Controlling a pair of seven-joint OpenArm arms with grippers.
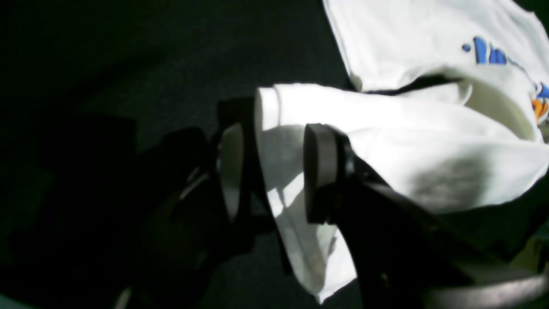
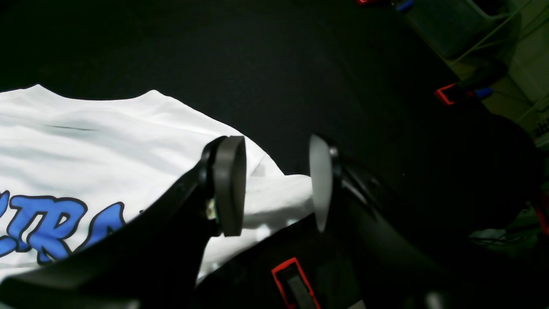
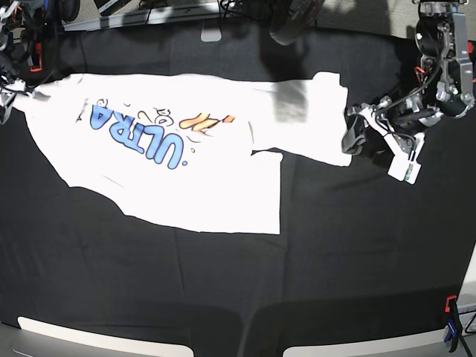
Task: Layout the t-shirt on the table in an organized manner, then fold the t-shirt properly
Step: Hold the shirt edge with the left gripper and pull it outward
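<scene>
I am seeing the white t-shirt [image 3: 186,149] lying print-up across the black tabletop [image 3: 297,282]. My left end effector [image 1: 274,171] is clamping its sleeve; my right end effector [image 2: 278,184] is hovering above the shirt's opposite edge, jaws apart.

The t-shirt [image 3: 186,156] lies spread on the table [image 3: 335,245].

1. I see the t-shirt [image 3: 216,178] is white, its print blue "ULTRA" lettering with orange marks, upper left of the base view.
2. The table [image 3: 335,245] is draped black.
3. Clamps [image 2: 446,93] at upper right of the right wrist view are red and blue.
</scene>
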